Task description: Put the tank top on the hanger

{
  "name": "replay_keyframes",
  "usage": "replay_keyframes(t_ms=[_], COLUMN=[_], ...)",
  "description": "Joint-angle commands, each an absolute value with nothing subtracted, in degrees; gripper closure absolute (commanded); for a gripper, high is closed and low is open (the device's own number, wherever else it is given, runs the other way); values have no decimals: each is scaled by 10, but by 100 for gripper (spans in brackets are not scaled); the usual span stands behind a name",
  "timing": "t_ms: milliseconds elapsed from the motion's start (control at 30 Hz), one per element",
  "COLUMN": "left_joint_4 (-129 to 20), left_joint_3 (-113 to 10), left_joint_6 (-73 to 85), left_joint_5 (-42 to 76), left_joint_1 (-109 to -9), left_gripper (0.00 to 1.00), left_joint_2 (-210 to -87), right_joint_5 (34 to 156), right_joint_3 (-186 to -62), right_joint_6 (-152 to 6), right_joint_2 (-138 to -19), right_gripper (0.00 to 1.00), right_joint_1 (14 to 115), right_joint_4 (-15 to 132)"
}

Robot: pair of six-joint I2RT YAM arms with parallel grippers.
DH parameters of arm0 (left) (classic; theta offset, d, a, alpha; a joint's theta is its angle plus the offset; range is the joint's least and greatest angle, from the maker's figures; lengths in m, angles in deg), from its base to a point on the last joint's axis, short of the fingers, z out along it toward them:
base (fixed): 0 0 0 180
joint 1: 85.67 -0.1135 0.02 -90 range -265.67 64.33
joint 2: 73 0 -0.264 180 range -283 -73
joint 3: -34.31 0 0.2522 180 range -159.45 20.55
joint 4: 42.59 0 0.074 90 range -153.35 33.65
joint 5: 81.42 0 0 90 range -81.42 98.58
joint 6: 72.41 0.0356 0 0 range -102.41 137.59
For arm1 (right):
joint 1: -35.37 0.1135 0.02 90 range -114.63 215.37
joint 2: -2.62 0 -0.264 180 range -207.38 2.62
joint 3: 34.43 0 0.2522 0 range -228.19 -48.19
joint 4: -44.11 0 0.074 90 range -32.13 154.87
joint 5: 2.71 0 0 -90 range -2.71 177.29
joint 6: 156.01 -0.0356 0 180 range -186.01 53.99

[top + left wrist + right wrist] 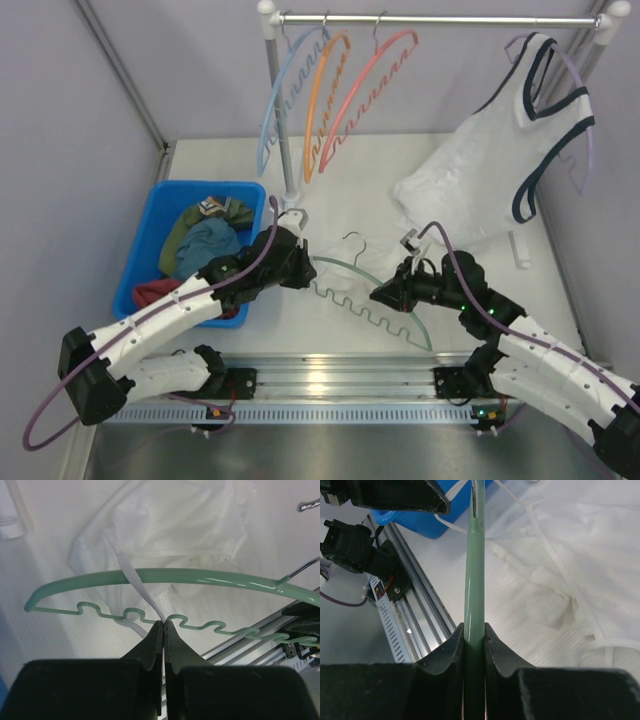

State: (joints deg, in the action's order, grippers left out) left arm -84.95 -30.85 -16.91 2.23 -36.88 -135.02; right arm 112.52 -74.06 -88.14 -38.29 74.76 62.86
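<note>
Tank top (440,190): plain white, thin and crumpled, lying in a heap on the table (340,180) right of centre. Your left gripper (163,625) is pinched closed on one narrow strap (135,582), which crosses the top bar of the sage-green hanger (200,575). Your right gripper (474,630) clamps that bar. The hanger's wavy notched edge faces your left gripper.

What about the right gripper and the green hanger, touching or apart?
Touching. The right wrist view shows the right gripper clamped on the hanger, with no gap.
</note>
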Motion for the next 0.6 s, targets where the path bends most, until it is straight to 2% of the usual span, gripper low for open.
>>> replay_keyframes(t_ms=[0, 367, 567], left_joint_4=[-825, -821, -808], left_joint_3=[-289, -260, -262], left_joint_6=[-164, -150, -152], left_joint_5=[52, 66, 58], left_joint_1=[-367, -366, -366], left_gripper=[100, 100, 100], left_joint_2=[-1357, -1366, -1364], right_joint_5=[1109, 1098, 1129], right_joint_3=[-746, -787, -769], right_joint_6=[-869, -824, -853], right_joint_2=[-385, -409, -435], right_gripper=[100, 100, 100], right_joint_1=[759, 760, 762], right_joint_4=[521, 569, 501])
